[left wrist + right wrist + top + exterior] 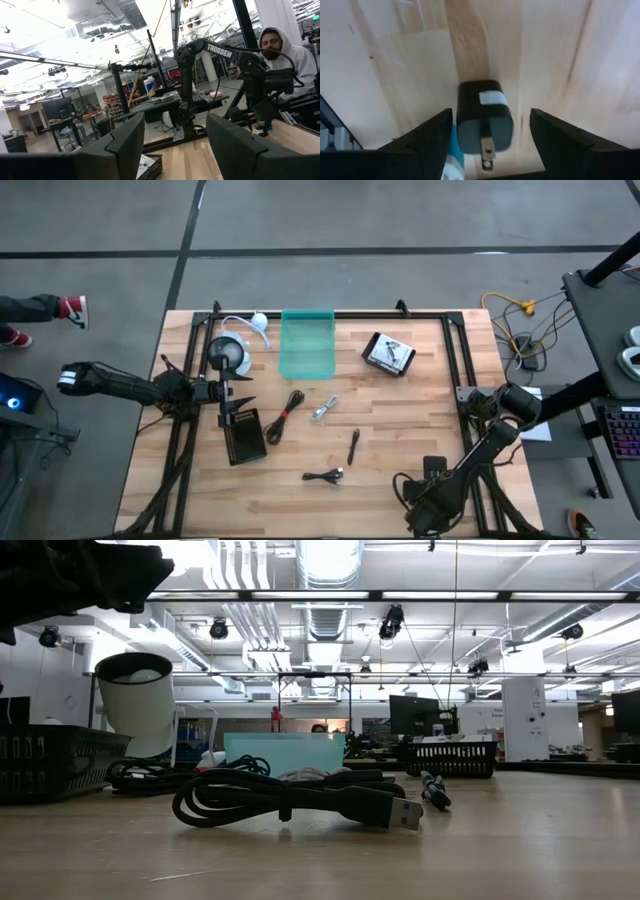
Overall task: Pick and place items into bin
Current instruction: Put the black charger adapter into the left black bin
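The teal bin [305, 345] [283, 752] stands at the table's far middle. In front of it lie a black-and-red cable [286, 414], a coiled white cable [325, 408], a black stick [354, 446] and a coiled black cable [325, 475] [300, 802]. A black basket of white cards [388, 353] sits right of the bin. My right gripper [491, 117] [432, 478] hangs open, pointing down, with a finger on either side of a black charger plug [484, 125] and clear of it. My left gripper [176, 125] [236, 406] is open, held level above the table's left part.
A black tray [245, 435] lies under the left gripper, and a white round device with its cord [230, 355] [135, 700] stands behind it. Black frame rails [455, 350] run along the table's sides. A person in a hoodie [287, 47] sits beyond the right arm.
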You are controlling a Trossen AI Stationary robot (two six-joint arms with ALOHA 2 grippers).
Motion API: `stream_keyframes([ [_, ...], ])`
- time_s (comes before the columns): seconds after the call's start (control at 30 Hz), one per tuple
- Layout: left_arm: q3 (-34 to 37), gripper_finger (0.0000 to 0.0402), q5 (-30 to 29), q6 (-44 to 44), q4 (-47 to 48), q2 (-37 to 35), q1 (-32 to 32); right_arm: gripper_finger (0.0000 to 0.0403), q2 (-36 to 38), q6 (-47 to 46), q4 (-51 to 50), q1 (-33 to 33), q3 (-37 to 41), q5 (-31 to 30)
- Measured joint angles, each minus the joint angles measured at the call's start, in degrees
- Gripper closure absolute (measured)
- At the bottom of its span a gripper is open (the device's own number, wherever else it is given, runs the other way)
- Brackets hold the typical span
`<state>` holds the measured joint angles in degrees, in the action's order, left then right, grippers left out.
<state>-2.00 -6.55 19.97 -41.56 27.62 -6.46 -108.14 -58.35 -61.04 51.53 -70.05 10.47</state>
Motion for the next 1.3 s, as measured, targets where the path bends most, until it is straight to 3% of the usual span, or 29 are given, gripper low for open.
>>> stream_keyframes([
  [0.4,-0.01,0.0205,0.01,0.0,0.0,0.0,0.0,0.016,0.0,0.05,1.98,0.0,0.97,-0.06],
  [0.8,0.0,0.0205,0.02,-0.01,0.0,0.0,0.0,0.026,0.02,-0.39,2.49,0.0,0.99,0.64],
  [0.97,-0.01,0.0205,0.02,0.0,0.0,0.0,0.02,0.0267,0.07,-9.05,2.6,-0.15,0.98,0.34],
  [1.17,0.0,0.0205,0.01,0.0,0.0,0.0,0.01,0.0267,1.02,-16.66,2.94,-0.15,0.92,-8.26],
  [1.3,0.0,0.0205,0.02,0.0,0.0,0.0,0.01,0.0267,2.98,-19.73,3.4,-0.15,1.08,-22.59],
])
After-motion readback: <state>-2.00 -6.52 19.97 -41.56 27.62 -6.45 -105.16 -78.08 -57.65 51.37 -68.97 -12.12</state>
